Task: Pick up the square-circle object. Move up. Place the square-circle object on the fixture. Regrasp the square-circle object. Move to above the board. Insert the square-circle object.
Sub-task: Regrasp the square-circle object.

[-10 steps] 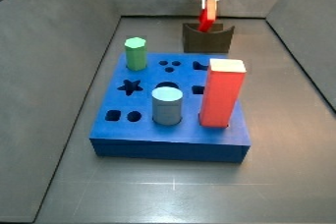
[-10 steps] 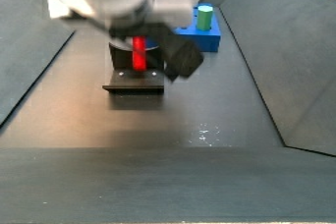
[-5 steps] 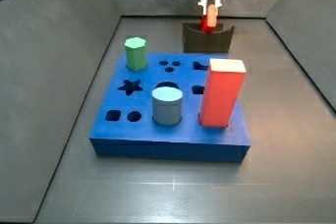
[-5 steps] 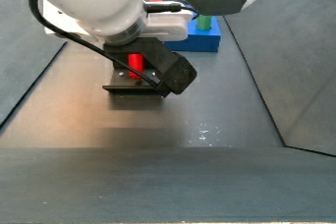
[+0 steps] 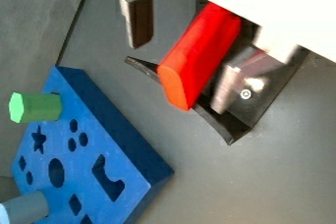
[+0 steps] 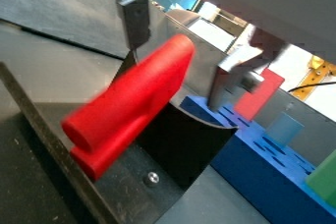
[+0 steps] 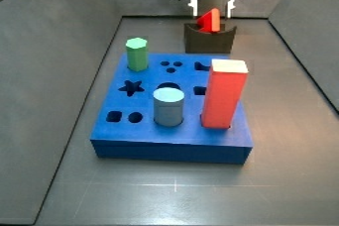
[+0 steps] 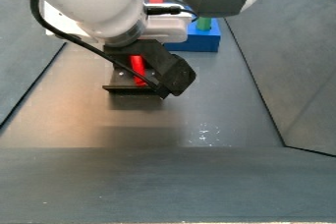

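- The square-circle object (image 7: 209,19) lies in the notch on top of the fixture (image 7: 209,40), a short bright red peg resting tilted, not upright.
- In a side view its long axis slants, the upper end leaning toward the gripper's side and the lower end down in the notch; in another side view only a slim red strip (image 8: 137,65) shows beside the arm's dark body.
- In both wrist views the peg (image 5: 199,53) (image 6: 132,103) runs lengthwise between the fingers, its rounded end face toward the camera and its far end back toward the gripper body.
- The gripper (image 7: 212,4) hangs just above the fixture at the far end of the floor, its fingers spread to either side of the peg.
- One finger (image 5: 137,17) stands clear of the peg with grey floor showing between them; the other finger (image 5: 264,63) is near the peg's opposite side, and whether it touches I cannot tell.
- The fixture (image 5: 243,95) is dark and stands just beyond the board's far edge.
- The board (image 7: 175,106), a thick blue slab, lies mid-floor, nearer the camera in that side view.
- On the board stand a green peg (image 7: 137,53), a grey-blue cylinder (image 7: 169,105) and a tall red-orange block (image 7: 224,93) with a pale top.
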